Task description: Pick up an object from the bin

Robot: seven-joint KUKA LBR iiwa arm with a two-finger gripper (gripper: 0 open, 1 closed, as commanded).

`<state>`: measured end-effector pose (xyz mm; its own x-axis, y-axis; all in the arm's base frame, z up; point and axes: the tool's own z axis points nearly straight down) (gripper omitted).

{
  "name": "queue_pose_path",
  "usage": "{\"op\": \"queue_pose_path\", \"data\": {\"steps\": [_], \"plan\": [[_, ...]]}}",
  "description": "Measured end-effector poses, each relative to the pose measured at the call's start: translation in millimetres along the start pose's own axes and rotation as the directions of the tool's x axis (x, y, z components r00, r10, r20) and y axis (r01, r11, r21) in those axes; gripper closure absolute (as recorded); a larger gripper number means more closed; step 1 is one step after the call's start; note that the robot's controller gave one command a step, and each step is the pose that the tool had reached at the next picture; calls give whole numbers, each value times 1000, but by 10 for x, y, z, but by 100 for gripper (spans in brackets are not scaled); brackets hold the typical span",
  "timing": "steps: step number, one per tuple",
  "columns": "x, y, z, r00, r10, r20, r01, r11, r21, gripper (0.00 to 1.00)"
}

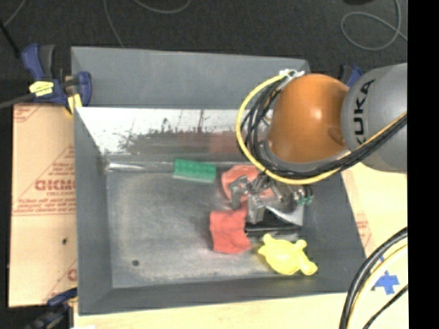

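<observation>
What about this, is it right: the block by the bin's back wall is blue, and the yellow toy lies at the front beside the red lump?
Not quite. The camera view shows the block by the back wall of the bin is green, not blue. The yellow toy does lie at the front beside the red lump.

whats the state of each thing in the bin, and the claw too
green block: lying flat by the back wall, alone
salmon piece: on the floor, partly hidden by the claw
red lump: on the floor, beside the claw
yellow toy: lying by the front wall, free
claw: low in the bin, between salmon piece and red lump
</observation>
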<state>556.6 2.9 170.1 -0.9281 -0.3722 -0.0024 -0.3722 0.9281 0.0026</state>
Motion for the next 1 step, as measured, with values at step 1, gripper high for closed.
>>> {"op": "queue_pose_path", "data": {"steps": [1], "plan": [[-22, -38, -945, 999, -37, 4, 37, 999, 1, 100]]}}
